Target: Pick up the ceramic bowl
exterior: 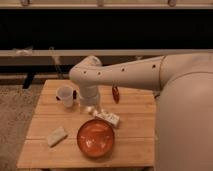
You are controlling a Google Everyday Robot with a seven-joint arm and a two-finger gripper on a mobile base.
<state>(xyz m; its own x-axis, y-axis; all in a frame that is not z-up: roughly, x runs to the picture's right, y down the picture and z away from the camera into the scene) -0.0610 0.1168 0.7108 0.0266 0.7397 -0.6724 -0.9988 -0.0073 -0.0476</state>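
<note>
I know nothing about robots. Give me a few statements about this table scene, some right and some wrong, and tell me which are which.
1. The ceramic bowl rests on the wooden table. True.
2. The gripper is lifting the bowl. False: it hangs over the table behind the bowl, beside the plastic cup.
3. The bowl is blue. False: it is orange-red.
4. A pale packet lies to the left of the bowl. True.
</note>
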